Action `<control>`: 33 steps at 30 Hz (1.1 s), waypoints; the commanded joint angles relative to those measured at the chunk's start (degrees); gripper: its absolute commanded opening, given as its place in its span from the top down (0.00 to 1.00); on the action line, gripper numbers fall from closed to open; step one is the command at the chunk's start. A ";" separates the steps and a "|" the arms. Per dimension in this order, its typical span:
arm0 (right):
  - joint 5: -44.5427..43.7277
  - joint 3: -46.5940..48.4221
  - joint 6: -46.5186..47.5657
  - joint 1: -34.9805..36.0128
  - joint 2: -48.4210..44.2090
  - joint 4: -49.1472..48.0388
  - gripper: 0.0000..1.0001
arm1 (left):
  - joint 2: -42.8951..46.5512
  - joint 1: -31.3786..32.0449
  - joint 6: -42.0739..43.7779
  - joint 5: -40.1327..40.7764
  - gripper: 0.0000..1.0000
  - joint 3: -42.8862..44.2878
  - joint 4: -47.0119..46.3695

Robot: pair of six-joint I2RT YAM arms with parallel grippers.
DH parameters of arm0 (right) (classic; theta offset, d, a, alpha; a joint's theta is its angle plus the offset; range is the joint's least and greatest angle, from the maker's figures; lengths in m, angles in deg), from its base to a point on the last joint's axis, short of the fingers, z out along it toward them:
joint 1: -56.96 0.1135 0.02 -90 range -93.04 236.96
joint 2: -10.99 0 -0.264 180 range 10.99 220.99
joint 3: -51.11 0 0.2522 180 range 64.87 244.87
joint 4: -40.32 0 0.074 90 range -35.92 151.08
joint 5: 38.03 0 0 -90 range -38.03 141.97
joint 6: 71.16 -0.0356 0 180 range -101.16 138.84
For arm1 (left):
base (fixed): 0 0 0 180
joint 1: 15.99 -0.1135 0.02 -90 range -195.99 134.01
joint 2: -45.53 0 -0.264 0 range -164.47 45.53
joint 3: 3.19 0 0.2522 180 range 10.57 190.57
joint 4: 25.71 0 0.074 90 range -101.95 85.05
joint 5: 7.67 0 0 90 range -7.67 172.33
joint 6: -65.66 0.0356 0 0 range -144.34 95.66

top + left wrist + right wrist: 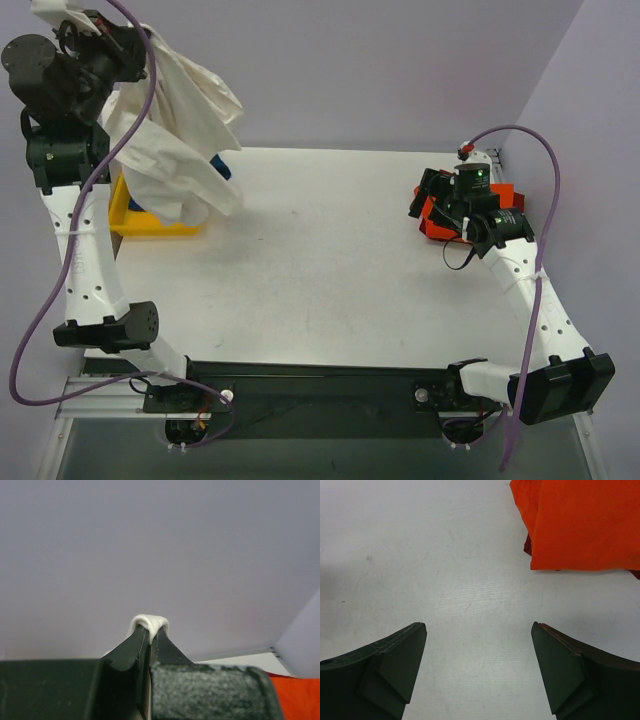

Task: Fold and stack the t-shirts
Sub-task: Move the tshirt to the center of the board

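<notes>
Table [300, 290] takes up mid-frame in the top view. Biggest item is the white shirt [175, 150], which hangs bunched in the upper left, lifted off the table and draping down over the bin [135, 222] at the left edge. A bit of dark blue [221, 166] shows behind the cloth; can't tell what it is. Orange shirt [580, 525] lies folded at the right edge of the table, w/ a dark red shirt [527, 545] peeking from under it, so that reads as the stack.

L gripper [150, 635] is clamped on a pinch of the white shirt, cloth bulging just past the tips. R gripper [479, 630] has its fingers wide apart w/ nothing btwn them, hovering over table just beside the orange shirt.

As I read it, you're pulling the white shirt out for folding; fold not yet begun. Next move prob. calls for carrying it to the table's centre and laying it flat. Have the R gripper catch a second corner so it spreads instead of landing in a heap.
</notes>
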State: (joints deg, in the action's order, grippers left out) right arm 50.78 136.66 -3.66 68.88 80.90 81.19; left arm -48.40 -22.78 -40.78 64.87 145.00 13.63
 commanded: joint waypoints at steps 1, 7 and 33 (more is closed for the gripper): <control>-0.04 2.04 0.44 -0.32 -0.39 -1.54 0.10 | 2.00 5.28 -3.76 -3.64 1.00 1.98 -6.42; -0.30 0.55 -0.87 -0.41 -1.44 -1.63 0.10 | 2.87 14.51 -9.30 -5.75 0.98 -9.24 -9.32; 14.02 -6.14 3.43 8.38 13.75 -3.38 0.14 | 1.12 36.31 -10.87 1.64 0.20 -59.36 10.38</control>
State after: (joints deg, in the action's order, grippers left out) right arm 63.00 128.07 -2.06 75.85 91.94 78.44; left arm -48.58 11.25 -48.48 69.60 87.67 28.19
